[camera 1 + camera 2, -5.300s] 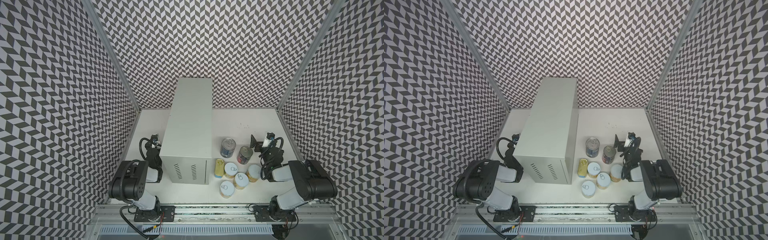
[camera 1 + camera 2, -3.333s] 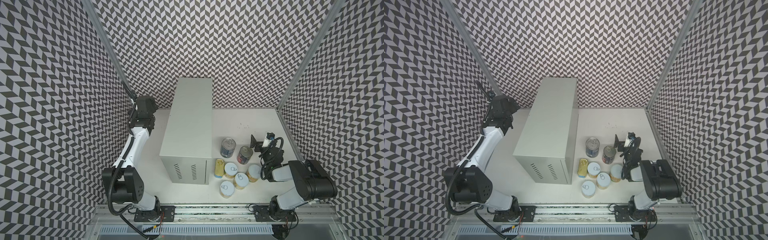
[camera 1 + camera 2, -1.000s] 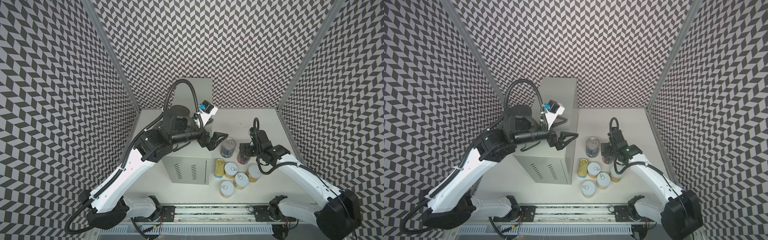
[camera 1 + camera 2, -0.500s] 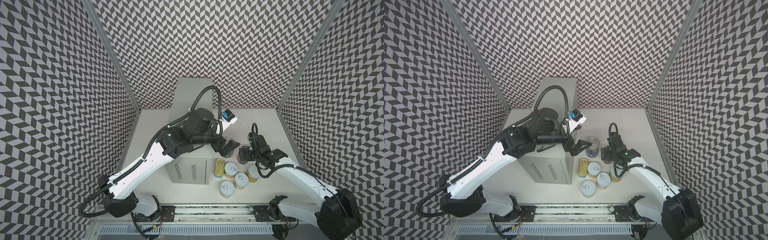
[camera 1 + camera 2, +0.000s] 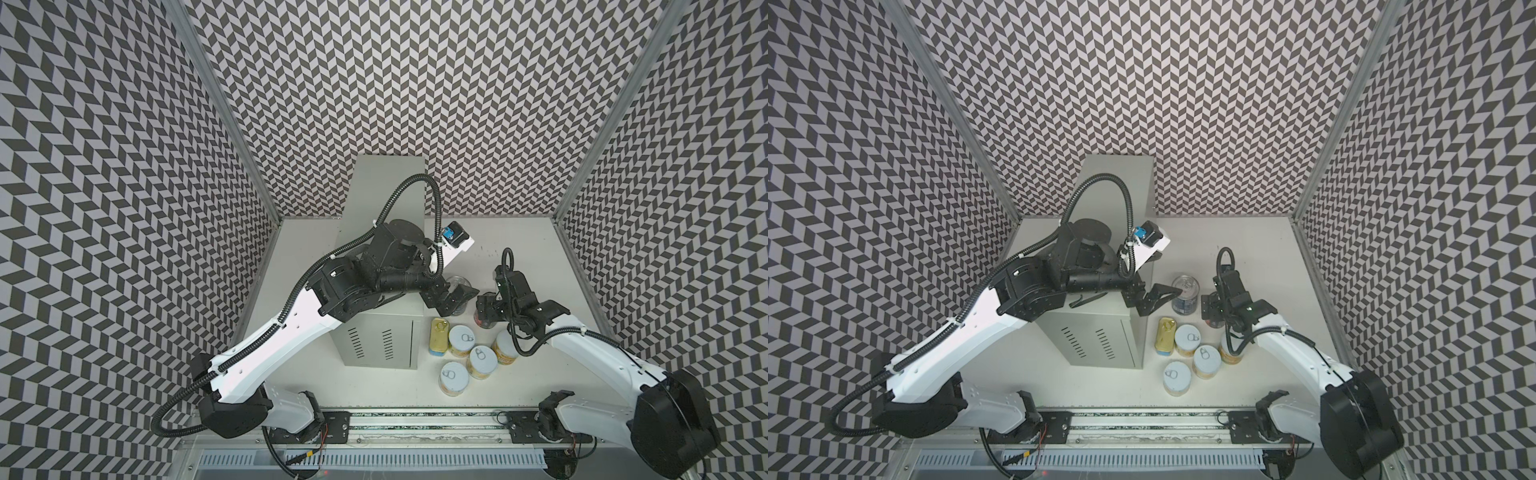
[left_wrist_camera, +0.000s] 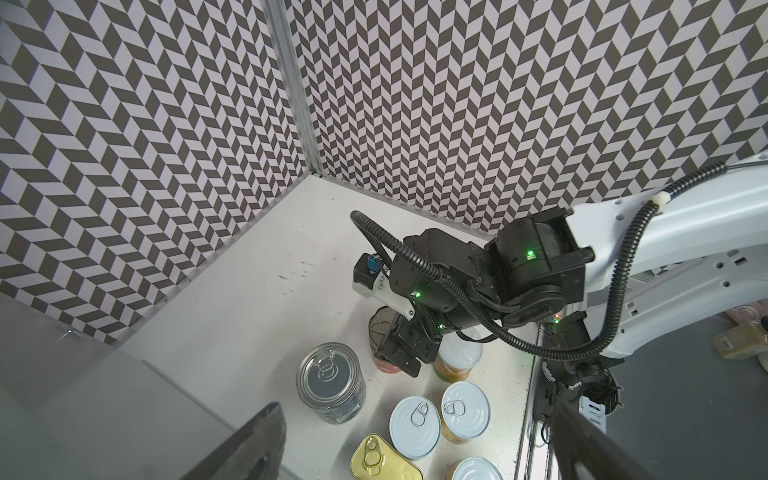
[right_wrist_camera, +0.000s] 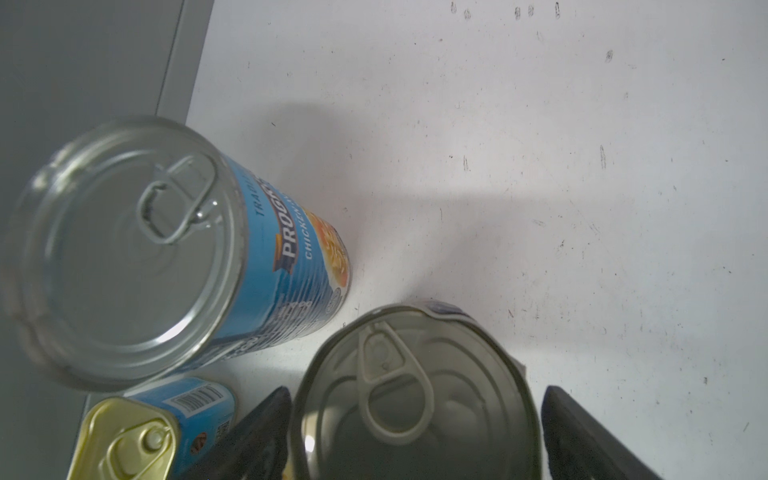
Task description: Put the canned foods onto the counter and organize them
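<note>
Collision is judged the chief risk. The left gripper (image 5: 1158, 300), spread wide and empty, is poised well above the level of the tall blue-labelled, silver-lidded can (image 5: 1185, 291). Close by, the right gripper (image 7: 415, 390) is set astride the second tall silver-lidded can (image 7: 457, 415), not yet clamped, with a gap left on one side. The gold-topped rectangular tin (image 7: 124, 440) could be nudged by a finger (image 7: 257, 436). No can is on the tall light-grey metal counter (image 5: 1117, 187); all stand on the white tabletop (image 5: 1246, 249) to its right. "PROGR", "CHICKEN" and a barcode can be read.
</note>
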Motion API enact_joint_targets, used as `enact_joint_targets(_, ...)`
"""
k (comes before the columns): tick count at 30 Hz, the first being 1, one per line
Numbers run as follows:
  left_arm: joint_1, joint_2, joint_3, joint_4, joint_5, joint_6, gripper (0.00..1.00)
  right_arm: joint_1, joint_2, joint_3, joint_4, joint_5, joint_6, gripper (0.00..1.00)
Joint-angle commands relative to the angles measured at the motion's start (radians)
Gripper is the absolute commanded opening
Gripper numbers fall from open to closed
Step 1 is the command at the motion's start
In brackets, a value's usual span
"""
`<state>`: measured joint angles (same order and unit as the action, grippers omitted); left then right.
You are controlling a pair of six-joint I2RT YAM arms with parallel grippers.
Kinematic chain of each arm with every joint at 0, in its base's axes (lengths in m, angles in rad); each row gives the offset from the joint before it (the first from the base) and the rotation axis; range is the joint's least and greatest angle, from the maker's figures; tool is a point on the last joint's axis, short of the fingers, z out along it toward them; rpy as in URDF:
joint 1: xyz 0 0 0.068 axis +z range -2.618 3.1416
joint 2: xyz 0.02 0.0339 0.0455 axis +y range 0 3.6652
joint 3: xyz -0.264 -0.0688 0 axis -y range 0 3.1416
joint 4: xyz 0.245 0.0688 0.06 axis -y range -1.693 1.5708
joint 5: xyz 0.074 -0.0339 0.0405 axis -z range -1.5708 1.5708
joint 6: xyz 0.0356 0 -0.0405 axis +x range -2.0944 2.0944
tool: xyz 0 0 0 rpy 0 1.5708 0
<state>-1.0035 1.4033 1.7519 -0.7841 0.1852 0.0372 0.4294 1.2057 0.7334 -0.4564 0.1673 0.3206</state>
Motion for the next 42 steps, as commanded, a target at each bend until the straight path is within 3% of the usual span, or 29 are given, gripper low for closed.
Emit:
enact_joint_targets(1, -0.013, 0.01, 0.009, -0.003, -0.014, 0.027, 1.0, 0.004, 0.008, -0.012, 0.071, 0.009, 0.003, 0.9)
enact_joint_targets(26, -0.015, 0.02, -0.025, 0.035, -0.033, 0.036, 1.0, 0.004, 0.025, -0.043, 0.093, 0.048, 0.001, 0.88)
enact_joint_targets(42, -0.015, 0.007, -0.031, 0.057, -0.067, 0.04, 1.0, 0.004, -0.058, -0.013, 0.153, 0.007, -0.041, 0.64)
